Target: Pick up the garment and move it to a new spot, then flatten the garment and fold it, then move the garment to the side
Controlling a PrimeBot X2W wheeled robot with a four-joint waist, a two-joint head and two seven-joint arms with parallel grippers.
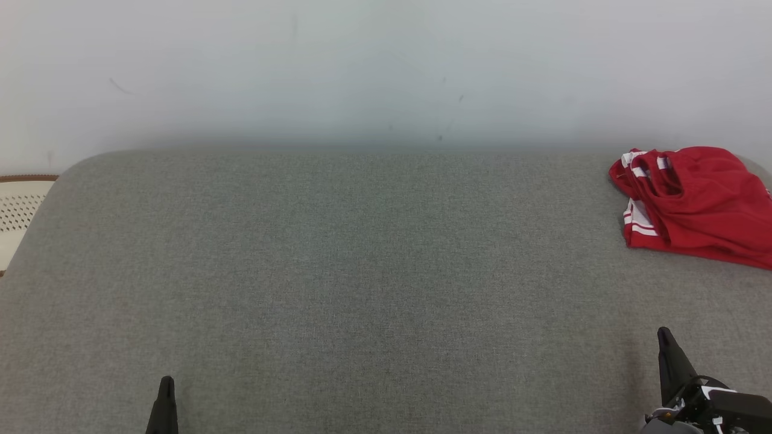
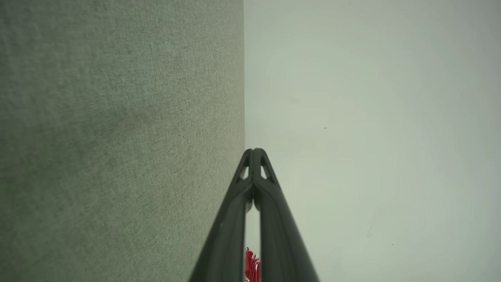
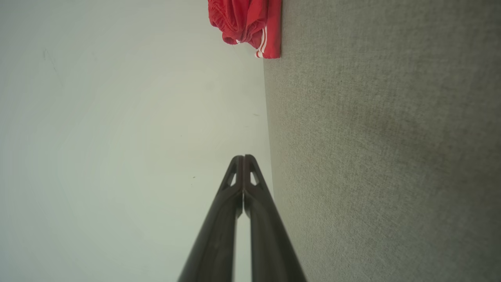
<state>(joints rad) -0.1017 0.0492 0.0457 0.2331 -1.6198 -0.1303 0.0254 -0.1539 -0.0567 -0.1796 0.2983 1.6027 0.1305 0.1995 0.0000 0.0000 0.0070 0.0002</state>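
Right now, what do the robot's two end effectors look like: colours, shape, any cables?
Both the left end effector and right end effector have two long, dark, tapering fingers with small triangular cut-outs near the tips. Behind the right one sits a black-and-white wrist housing with a thin black cable looping over it.

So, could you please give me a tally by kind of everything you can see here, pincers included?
Red garment: 1
Pincers: 2, left pincer and right pincer, both shut
Grey fabric surface: 1
Pale perforated object: 1
Total: 5
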